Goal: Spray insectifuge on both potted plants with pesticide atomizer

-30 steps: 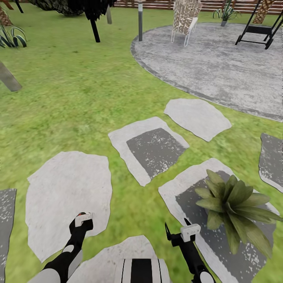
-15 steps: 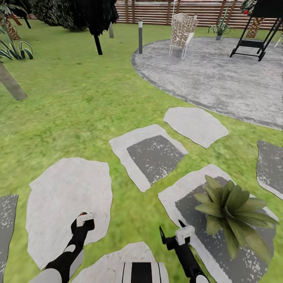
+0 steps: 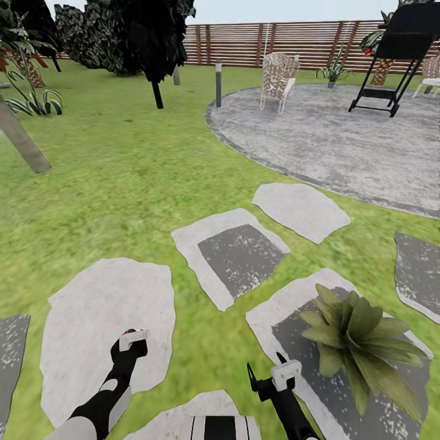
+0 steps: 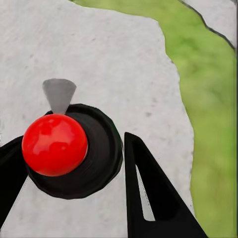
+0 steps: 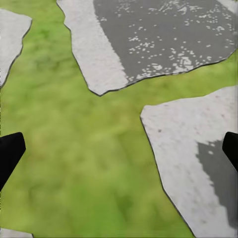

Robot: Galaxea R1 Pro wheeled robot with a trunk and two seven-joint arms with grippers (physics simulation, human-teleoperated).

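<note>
Atomizer [image 4: 64, 153] gripped between left tool [image 4: 74, 168] fingers.

You see even, bright daylight across the lawn [image 3: 122, 183], with no single visible source and no glare. Dark grey patches lie on several stepping slabs [image 3: 235, 256], hard-edged and speckled with pale flecks, one of them under the potted plant [image 3: 360, 342]. The trees [image 3: 153, 30] at the far edge of the lawn render almost black, without leaf detail. The patio [image 3: 342, 140] and fence [image 3: 263, 43] look soft and slightly smeared. In the left wrist view, a red ball [image 4: 54, 145] carries faint highlights, and the slab surface is sharp. In the right wrist view, the grass [image 5: 74, 148] is blurred into blotches, while slab edges stay crisp.
</note>
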